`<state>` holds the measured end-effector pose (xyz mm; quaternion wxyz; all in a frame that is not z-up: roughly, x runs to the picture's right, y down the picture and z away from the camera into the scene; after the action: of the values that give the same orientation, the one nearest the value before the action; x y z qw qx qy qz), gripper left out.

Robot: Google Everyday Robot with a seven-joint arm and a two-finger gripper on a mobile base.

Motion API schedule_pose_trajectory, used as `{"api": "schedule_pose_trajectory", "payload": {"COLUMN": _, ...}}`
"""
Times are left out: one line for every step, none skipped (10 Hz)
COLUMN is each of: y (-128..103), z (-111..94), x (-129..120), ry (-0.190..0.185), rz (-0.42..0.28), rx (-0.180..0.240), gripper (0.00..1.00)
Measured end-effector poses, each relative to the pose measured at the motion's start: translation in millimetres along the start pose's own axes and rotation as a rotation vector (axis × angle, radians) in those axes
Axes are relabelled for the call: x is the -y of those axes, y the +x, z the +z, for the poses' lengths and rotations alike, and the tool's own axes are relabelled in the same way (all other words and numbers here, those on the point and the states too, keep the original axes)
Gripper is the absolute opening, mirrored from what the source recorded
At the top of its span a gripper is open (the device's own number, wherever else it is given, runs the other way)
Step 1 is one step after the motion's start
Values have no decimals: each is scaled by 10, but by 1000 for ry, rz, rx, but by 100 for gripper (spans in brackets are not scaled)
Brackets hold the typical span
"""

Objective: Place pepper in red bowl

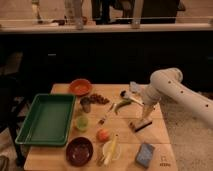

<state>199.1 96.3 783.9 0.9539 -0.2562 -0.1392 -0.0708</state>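
The end effector [140, 125] hangs low over the right side of the wooden counter [124, 136], its jaws spread wide and holding nothing. The pepper [122, 104] lies on the counter just up and left of it, beside a fork [106, 116]. The red bowl [80, 87] sits at the far edge, well apart from the pepper, above the green tray [47, 118].

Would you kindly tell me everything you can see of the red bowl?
The red bowl is round, shallow and bright orange-red, with a smooth look, perhaps plastic. It stands upright on the wooden table near its far edge, toward the left, just beyond the far right corner of the green tray. It looks empty, and only the table appears to touch it. The pepper lies apart to its right, and the gripper hangs over the table's right side, well away from the bowl.
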Motion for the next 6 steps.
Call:
{"api": "schedule_pose_trajectory", "payload": {"y": 7, "z": -1, "x": -5, "ry": 0, "rz": 1, "rx": 0, "gripper": 80}}
{"api": "schedule_pose_trajectory", "payload": {"y": 18, "z": -7, "x": -11, "ry": 1, "rz": 4, "rx": -1, "gripper": 80}}
{"api": "schedule_pose_trajectory", "payload": {"y": 13, "z": -7, "x": -7, "ry": 2, "rz": 3, "rx": 1, "gripper": 80}}
{"api": "schedule_pose_trajectory", "payload": {"y": -4, "z": -2, "x": 6, "ry": 4, "rz": -1, "rx": 5, "gripper": 80}}
{"api": "schedule_pose_trajectory", "payload": {"y": -17, "z": 23, "x": 27, "ry": 6, "rz": -8, "rx": 14, "gripper": 80}}
{"api": "schedule_pose_trajectory", "payload": {"y": -78, "z": 69, "x": 68, "ry": 6, "rz": -18, "rx": 23, "gripper": 80}}
